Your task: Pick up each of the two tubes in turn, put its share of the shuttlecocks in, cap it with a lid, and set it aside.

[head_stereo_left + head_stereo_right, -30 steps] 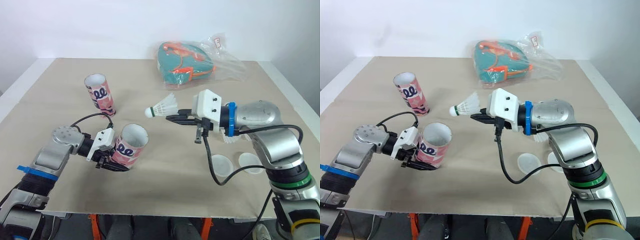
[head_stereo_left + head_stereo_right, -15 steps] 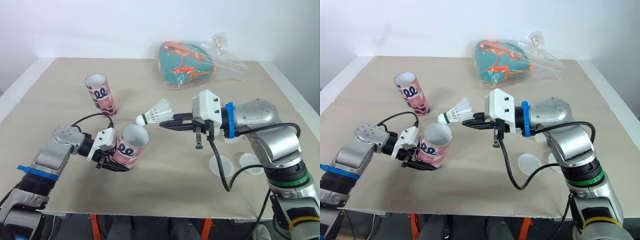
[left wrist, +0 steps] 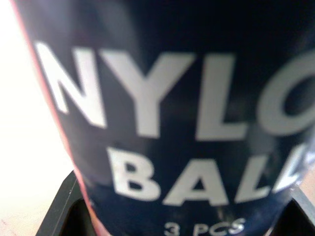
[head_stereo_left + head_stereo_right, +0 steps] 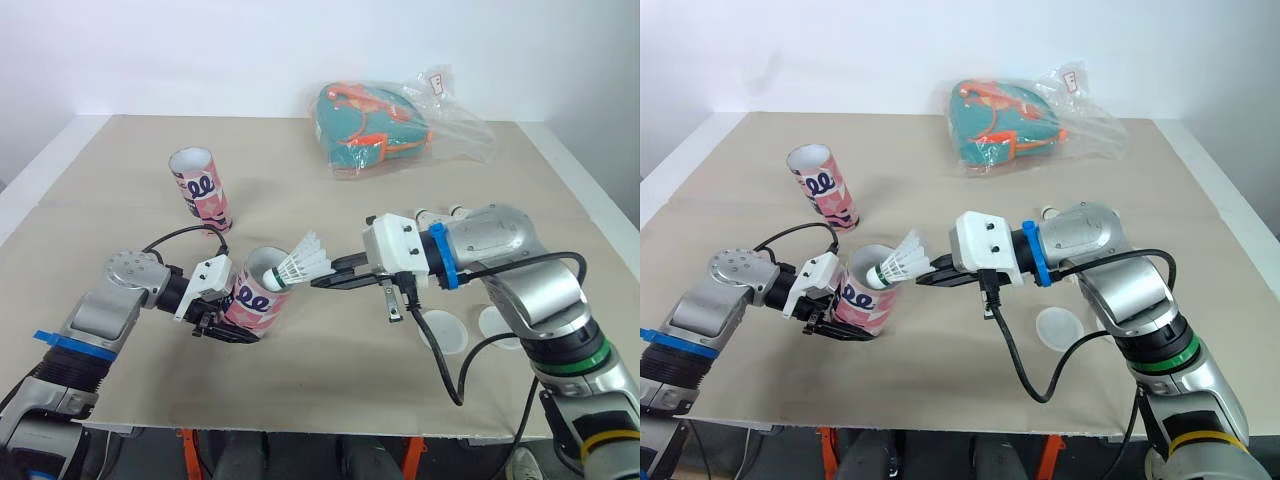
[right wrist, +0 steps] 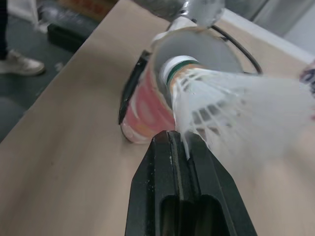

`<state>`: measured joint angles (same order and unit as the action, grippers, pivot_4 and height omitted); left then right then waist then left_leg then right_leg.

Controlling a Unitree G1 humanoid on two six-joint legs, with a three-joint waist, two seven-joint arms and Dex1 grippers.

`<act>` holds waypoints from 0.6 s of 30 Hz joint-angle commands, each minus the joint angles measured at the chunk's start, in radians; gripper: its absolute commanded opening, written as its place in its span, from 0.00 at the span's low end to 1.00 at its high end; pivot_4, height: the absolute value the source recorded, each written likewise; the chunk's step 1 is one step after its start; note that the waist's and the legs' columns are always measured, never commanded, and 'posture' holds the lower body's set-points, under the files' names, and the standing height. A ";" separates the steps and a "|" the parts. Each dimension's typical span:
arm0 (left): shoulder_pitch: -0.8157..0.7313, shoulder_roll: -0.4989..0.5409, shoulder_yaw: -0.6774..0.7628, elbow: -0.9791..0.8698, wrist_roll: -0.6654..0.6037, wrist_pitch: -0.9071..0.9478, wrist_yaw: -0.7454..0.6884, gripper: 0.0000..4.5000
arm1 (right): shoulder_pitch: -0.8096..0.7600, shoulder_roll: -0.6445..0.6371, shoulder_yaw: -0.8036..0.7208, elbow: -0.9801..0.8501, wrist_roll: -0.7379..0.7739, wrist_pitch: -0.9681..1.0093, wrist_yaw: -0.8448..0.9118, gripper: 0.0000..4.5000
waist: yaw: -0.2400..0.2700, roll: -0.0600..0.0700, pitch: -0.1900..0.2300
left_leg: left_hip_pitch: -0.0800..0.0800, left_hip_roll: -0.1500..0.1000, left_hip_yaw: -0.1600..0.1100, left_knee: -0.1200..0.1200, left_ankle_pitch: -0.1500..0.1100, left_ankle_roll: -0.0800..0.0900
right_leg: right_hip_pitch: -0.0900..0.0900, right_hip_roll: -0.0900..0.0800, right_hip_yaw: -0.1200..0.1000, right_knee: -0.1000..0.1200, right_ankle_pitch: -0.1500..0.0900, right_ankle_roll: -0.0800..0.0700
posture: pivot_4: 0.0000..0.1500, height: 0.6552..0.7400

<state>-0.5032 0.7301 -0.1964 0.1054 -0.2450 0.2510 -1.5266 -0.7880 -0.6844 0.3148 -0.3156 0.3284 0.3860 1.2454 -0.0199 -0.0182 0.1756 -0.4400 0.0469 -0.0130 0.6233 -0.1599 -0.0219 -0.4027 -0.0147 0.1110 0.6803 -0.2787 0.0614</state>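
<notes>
Standing tube: the 2nd pink tube (image 4: 200, 187) stands upright and open on the table (image 4: 110, 150), well behind the left arm and touched by nothing.
Left gripper: the left gripper (image 4: 214, 322) is clamped around the lower body of the held tube (image 4: 254, 300), which is tilted with its open mouth facing up and toward the right arm.
Held-tube risk: the grip sits low on a smooth cardboard wall, so a sideways push at the rim could rotate the tube in the fingers or swing its mouth away.
Shuttlecock: the shuttlecock (image 4: 297, 265) is cork-first at the tube's mouth, with the cork at the rim (inside or just over it cannot be told) and the white skirt outside.
Right gripper: the right gripper (image 4: 325, 282) has its fingers drawn narrow, pinching only 1 edge of the skirt.
Shuttlecock risk: an edge pinch lets it pivot, so the skirt could catch the rim, jam crooked or crumple; a release now, judged too early, could tip it out onto the table.
Lids: 2 white lids (image 4: 446, 330) lie flat under the right forearm.
Lid risk: the dangling cable near them could drag 1 when that arm pulls back.
</notes>
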 commanded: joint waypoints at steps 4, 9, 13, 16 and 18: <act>0.020 -0.007 -0.027 -0.033 0.007 0.022 0.024 0.59 | -0.072 0.056 -0.046 0.026 0.083 0.094 0.007 0.64 | 0.001 0.000 0.000 | -0.001 0.000 0.000 0.000 0.000 0.000 | 0.000 -0.001 0.000 0.000 0.000 0.000 | 1.00 0.99; 0.030 -0.009 -0.026 -0.043 0.006 0.028 0.029 0.59 | -0.055 0.035 -0.120 -0.020 0.168 0.181 -0.013 0.98 | 0.001 0.000 0.000 | -0.002 -0.001 0.000 0.000 0.000 0.000 | 0.000 -0.001 0.000 0.000 0.000 0.000 | 1.00 0.99; 0.030 -0.024 -0.032 -0.044 0.004 0.028 0.035 0.59 | 0.094 0.001 -0.304 -0.025 0.249 0.243 -0.104 0.98 | 0.004 -0.002 0.000 | -0.002 -0.001 -0.001 0.000 0.000 0.000 | 0.001 -0.001 -0.002 -0.001 -0.001 0.000 | 1.00 0.99; 0.033 -0.026 -0.037 -0.047 0.003 0.028 0.033 0.59 | 0.241 -0.037 -0.411 -0.064 0.262 0.276 -0.182 0.98 | 0.006 -0.002 0.000 | -0.002 -0.001 0.002 -0.001 0.000 0.000 | 0.002 -0.005 -0.003 -0.002 -0.003 0.002 | 1.00 0.99; 0.035 -0.024 -0.038 -0.045 0.004 0.024 0.031 0.59 | 0.359 -0.066 -0.485 -0.095 0.245 0.296 -0.243 0.98 | 0.004 -0.001 0.000 | -0.003 -0.003 0.004 -0.001 0.000 0.000 | 0.002 -0.007 -0.002 -0.002 -0.003 0.002 | 1.00 0.99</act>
<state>-0.4830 0.7197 -0.1937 0.0650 -0.2500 0.2705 -1.5043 -0.4864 -0.7231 -0.0788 -0.3428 0.5673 0.6693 1.0602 -0.0158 -0.0197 0.1752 -0.4426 0.0437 -0.0083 0.6216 -0.1600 -0.0219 -0.4003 -0.0224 0.1090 0.6786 -0.2809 0.0646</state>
